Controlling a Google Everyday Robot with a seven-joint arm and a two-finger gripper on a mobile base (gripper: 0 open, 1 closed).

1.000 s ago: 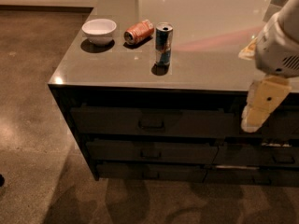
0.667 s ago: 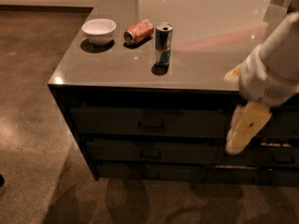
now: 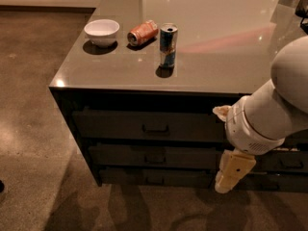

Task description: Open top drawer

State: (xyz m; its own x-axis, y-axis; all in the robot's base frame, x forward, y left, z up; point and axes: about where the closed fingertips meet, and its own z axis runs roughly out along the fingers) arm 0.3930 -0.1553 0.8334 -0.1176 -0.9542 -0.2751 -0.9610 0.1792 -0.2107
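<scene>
The top drawer [image 3: 120, 124] is the dark grey front just under the counter top, with a small bar handle [image 3: 155, 128] at its middle. It sits flush with the cabinet, closed. My gripper [image 3: 232, 173] hangs at the end of the white arm [image 3: 269, 114] at the lower right. It is in front of the lower drawers, right of and below the top drawer's handle, and touches nothing that I can see.
Two more drawers [image 3: 144, 155] lie below the top one. On the counter [image 3: 216, 42] stand a white bowl [image 3: 102, 31], an orange can on its side [image 3: 142, 32] and an upright blue can [image 3: 168, 38]. Brown floor lies to the left and in front.
The arm has swung down and to the left. The gripper has dropped from top-drawer height to the level of the lower drawers. The drawer has not moved.
</scene>
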